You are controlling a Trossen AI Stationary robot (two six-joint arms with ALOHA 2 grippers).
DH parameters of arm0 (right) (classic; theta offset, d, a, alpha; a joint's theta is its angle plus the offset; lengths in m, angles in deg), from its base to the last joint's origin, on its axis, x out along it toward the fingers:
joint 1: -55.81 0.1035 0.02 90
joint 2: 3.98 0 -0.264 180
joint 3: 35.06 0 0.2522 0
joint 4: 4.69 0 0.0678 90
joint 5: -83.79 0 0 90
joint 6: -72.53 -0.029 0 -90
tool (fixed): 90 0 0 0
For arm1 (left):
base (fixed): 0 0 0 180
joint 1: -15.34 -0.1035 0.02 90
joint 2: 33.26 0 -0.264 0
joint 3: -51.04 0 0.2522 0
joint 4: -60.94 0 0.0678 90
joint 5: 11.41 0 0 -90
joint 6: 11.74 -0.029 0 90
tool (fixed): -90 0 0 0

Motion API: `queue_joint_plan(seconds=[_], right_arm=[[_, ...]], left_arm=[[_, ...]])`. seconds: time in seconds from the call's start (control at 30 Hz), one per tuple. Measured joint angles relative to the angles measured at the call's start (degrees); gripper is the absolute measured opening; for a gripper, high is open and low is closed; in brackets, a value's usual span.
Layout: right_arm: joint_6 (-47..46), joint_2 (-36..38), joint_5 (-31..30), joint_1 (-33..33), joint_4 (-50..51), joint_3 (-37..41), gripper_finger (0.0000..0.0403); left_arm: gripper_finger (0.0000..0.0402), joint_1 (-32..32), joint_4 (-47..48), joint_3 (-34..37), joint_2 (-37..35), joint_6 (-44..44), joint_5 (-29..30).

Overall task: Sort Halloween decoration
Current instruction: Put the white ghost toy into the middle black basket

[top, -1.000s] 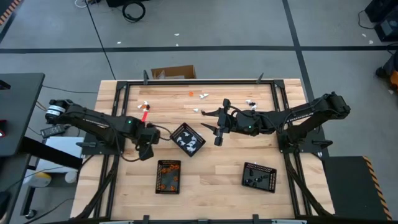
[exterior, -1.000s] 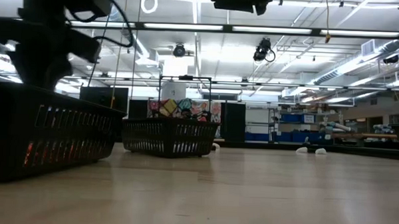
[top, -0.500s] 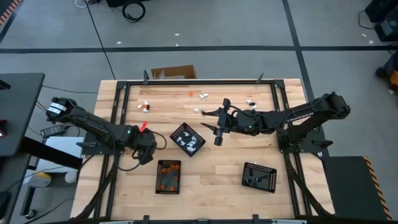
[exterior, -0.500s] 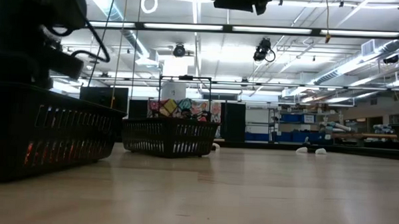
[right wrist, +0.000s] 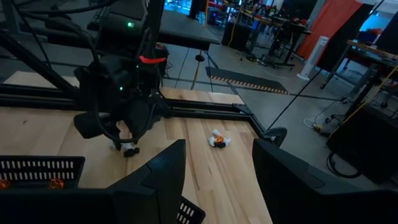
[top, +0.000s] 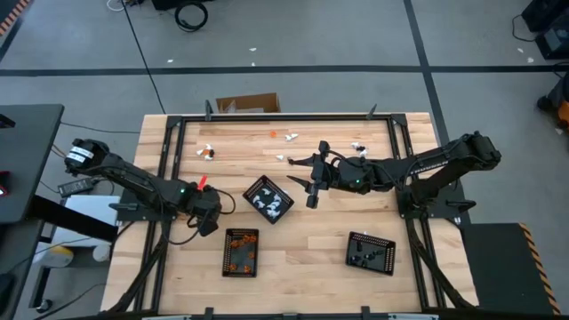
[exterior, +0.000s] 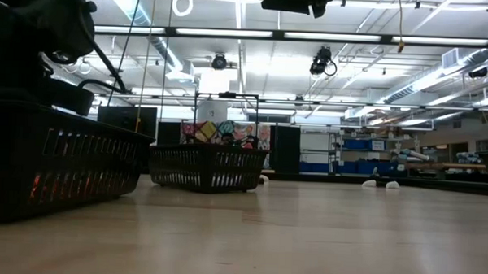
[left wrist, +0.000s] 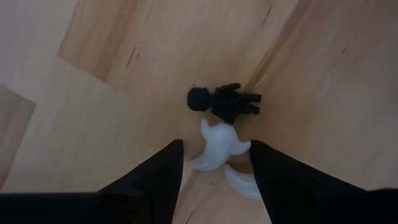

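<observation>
Left gripper (left wrist: 213,163), low at centre-left of the high view, stands parted astride a white piece (left wrist: 217,146) beside a black piece (left wrist: 224,102) on the table (top: 302,240), not clamped. Right gripper (top: 311,184) hovers released at centre; more pieces (top: 205,151) lie along the upper edge.

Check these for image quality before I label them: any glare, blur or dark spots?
Low view: ceiling lights glare, near tray dark against them. Left wrist view: tool's fingers soft-edged, white piece and black piece sharper. High view: evenly lit.
</observation>
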Motion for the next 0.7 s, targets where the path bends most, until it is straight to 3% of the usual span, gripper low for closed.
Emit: queue_joint_plan(seconds=[0.17,0.7], right_arm=[[0.0,0.0,0.0,0.0,0.0,0.0,0.0191],[0.0,0.0,0.0,0.0,0.0,0.0,0.0191]], left_arm=[[0.0182,0.0,-0.9,0.3,0.1,0.1,-0.1],[0.0035,0.0,1.0,-1.3,0.5,-0.3,1.8]])
